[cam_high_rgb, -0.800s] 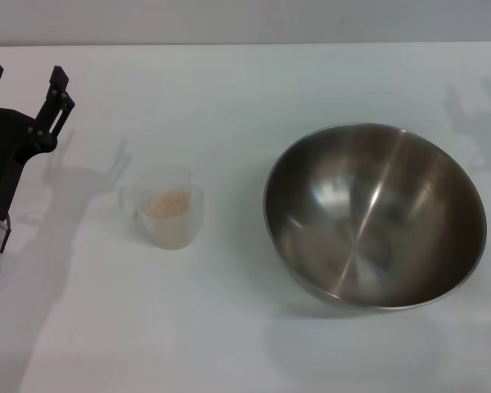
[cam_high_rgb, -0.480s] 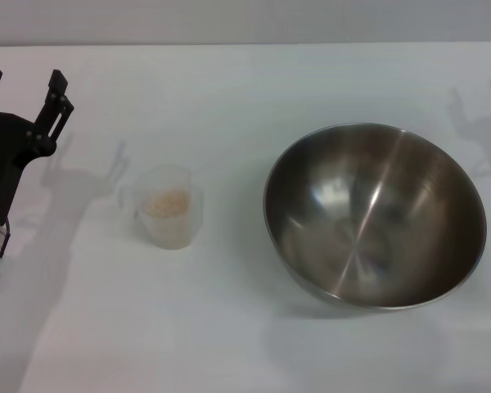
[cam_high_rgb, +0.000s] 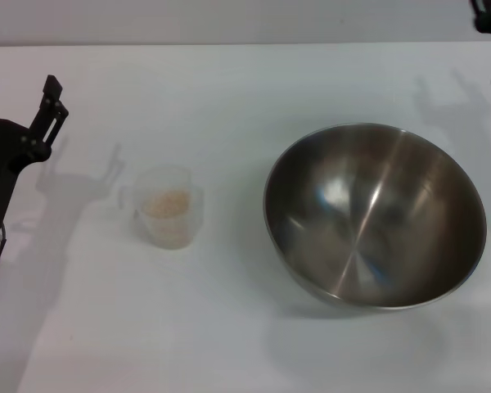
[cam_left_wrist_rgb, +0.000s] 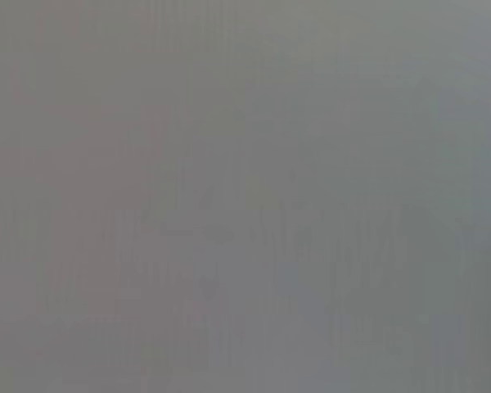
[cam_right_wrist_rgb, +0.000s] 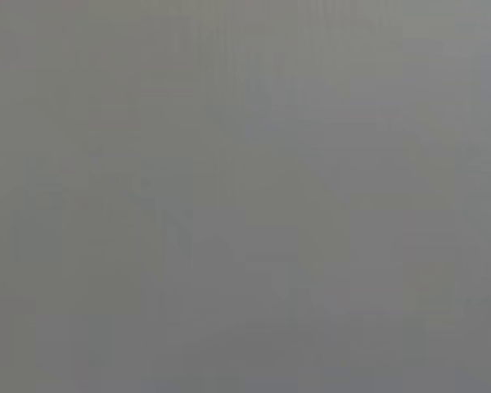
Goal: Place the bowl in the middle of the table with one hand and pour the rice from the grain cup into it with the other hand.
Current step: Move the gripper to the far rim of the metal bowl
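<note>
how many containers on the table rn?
2. A small clear plastic grain cup holding rice sits left of centre; a large shiny stainless-steel bowl, empty, sits to its right, apart from it. Both wrist views show nothing.

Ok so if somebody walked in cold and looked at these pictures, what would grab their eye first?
The big shiny steel bowl on the right side of the white table, empty inside. Next, the small clear cup left of it, standing apart, with pale rice in it. At the far left edge the left gripper hangs open, holding nothing.
</note>
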`<control>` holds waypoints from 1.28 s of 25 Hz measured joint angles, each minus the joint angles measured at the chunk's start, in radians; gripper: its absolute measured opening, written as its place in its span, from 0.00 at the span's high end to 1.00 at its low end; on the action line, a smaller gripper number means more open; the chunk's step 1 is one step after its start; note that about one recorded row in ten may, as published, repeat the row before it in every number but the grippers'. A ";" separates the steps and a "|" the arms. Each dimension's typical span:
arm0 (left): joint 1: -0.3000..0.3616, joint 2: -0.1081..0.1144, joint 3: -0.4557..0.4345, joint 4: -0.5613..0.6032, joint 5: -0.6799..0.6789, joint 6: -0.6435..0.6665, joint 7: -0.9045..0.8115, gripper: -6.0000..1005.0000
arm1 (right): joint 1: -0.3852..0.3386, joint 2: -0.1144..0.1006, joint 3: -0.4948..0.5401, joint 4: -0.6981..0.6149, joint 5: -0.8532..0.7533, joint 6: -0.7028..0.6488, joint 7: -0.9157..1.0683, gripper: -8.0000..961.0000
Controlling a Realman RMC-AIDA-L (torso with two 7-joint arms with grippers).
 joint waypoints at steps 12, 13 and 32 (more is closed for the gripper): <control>-0.011 0.002 -0.039 0.012 -0.003 -0.011 0.004 0.16 | -0.123 -0.001 0.029 -0.744 -0.132 1.070 0.057 0.34; -0.011 0.002 -0.047 0.012 -0.003 -0.011 0.004 0.16 | -0.121 -0.002 0.038 -0.807 -0.132 1.181 0.050 0.34; -0.014 0.001 -0.120 0.029 -0.003 -0.012 0.004 0.16 | 0.254 -0.009 0.609 -1.000 0.115 2.683 -0.505 0.39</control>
